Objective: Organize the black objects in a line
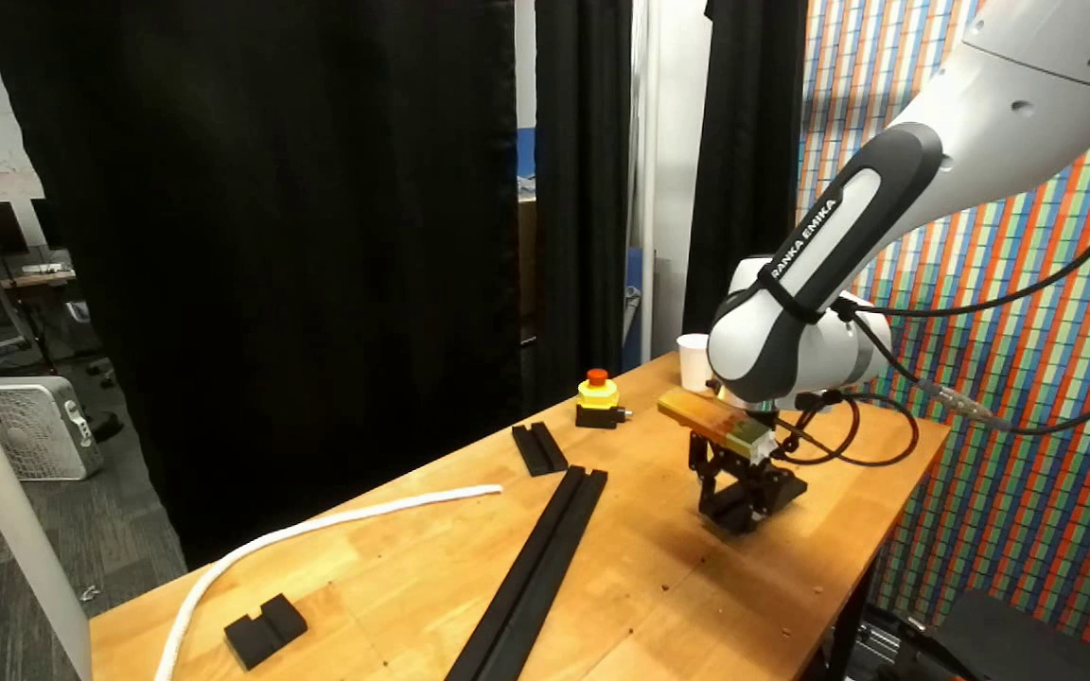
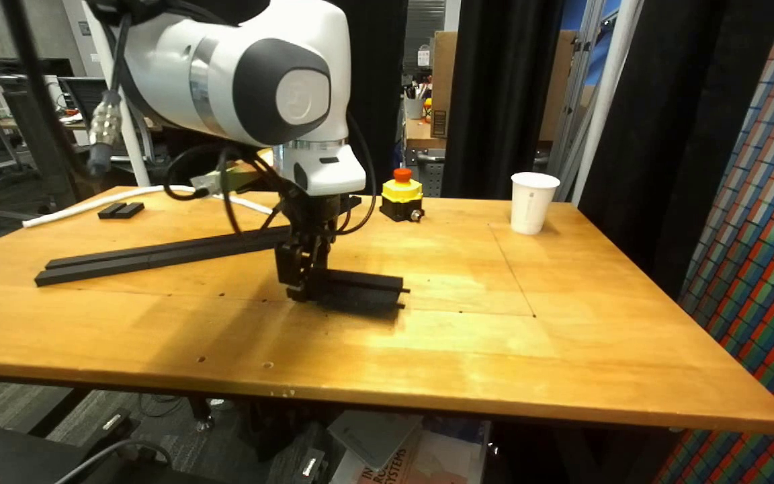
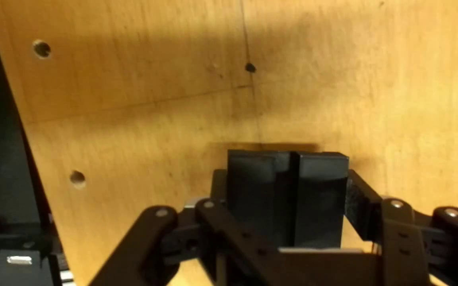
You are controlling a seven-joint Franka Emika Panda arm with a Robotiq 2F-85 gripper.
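Gripping jaws: pinched around the grooved black block [image 3: 285,194], groove running 12-to-6 in wrist view.
Long black strip [image 2: 165,255]: toward 9 o'clock from jaws in an exterior view; likely alignment guide.

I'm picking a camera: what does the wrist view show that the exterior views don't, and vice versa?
Only the wrist view looks down between both fingers of the tool, set against opposite sides of a grooved black block. Only the exterior views show the white paper cup, emergency-stop button, white cord and other black pieces. All show the tool, that block and the wooden tabletop.
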